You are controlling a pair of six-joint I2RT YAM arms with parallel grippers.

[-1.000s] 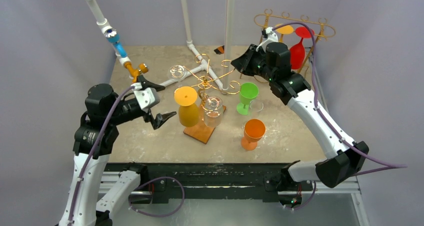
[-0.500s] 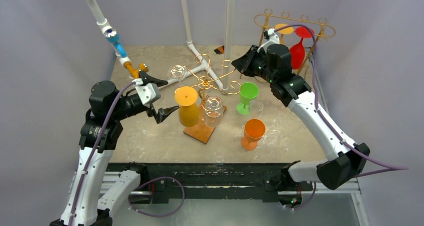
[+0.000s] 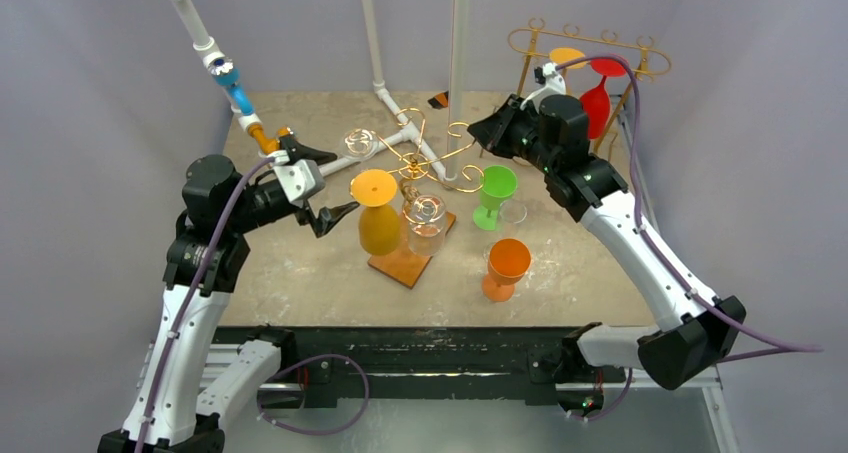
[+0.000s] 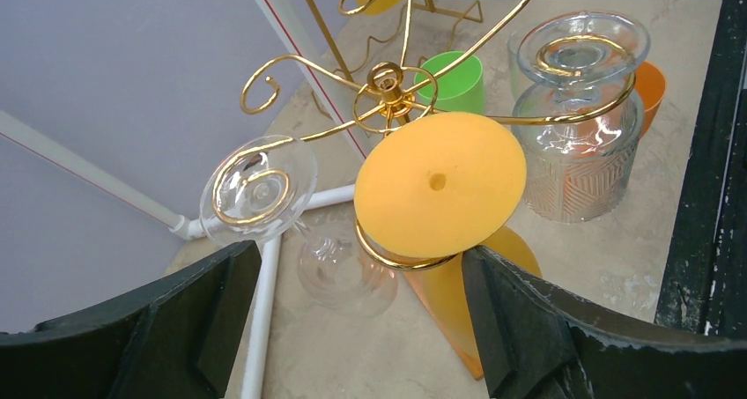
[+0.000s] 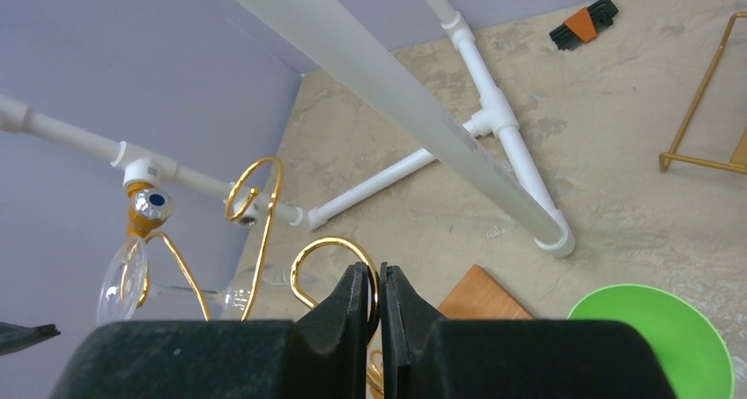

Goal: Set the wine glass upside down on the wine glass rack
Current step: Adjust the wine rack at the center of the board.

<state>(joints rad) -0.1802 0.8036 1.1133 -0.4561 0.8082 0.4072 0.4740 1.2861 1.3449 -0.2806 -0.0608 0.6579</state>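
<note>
The yellow wine glass [image 3: 377, 213] hangs upside down on the gold wire rack [image 3: 432, 158] in the middle of the surface [image 3: 290, 273]. Its round foot [image 4: 438, 183] is on top, resting in a wire ring, and the bowl points down over the wooden base [image 3: 398, 265].

The left gripper [image 3: 340, 183] is just to the left of the glass at the height of the foot. Its jaws are spread wide and hold nothing, and the wrist view shows both fingers clear of the foot. The right gripper [image 5: 374, 284] is at the far right side of the rack, pinched nearly closed on one of its gold curls, probably to steady it.

The glass looks like opaque moulded plastic. I would expect it to be light, stiff and not likely to break, but smooth enough to slip or spin in a loose grip. The foot is thin and broad, and the ring covers part of it, so it is a poor place to grip. The better hold is from the left across the upper bowl or the stem just under the foot, where the fingers miss the wire.

Because it only hangs in the ring, a sideways nudge could swing it or lift it off. A clear glass [image 3: 425, 223] hangs just to its right and looks breakable, and another clear one [image 3: 357, 143] hangs on the far left arm of the rack.
</note>
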